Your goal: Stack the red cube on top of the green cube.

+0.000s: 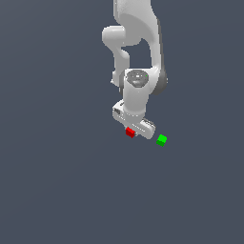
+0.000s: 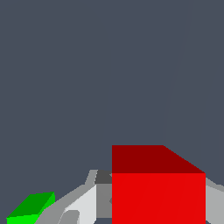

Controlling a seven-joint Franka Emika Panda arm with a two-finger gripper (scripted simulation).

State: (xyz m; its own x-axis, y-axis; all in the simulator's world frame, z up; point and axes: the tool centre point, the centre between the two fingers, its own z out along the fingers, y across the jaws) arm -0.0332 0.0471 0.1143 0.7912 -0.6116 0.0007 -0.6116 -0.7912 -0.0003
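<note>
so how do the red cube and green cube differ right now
Colour: the red cube is bright red, the green cube bright green. Place: the red cube sits right under the gripper, between its fingers; the green cube stands apart, toward the exterior view's right, untouched. Both are plain cubes of equal size.

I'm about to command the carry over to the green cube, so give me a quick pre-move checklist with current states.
1. Red cube sits between the end effector fingers: ok.
2. Fingers firmly closed on it: cannot tell.
3. Red cube lifted off the surface: cannot tell.
4. Green cube in sight, apart from the red one, toward the exterior view's right: ok.
5. Nothing on top of the green cube: ok.
</note>
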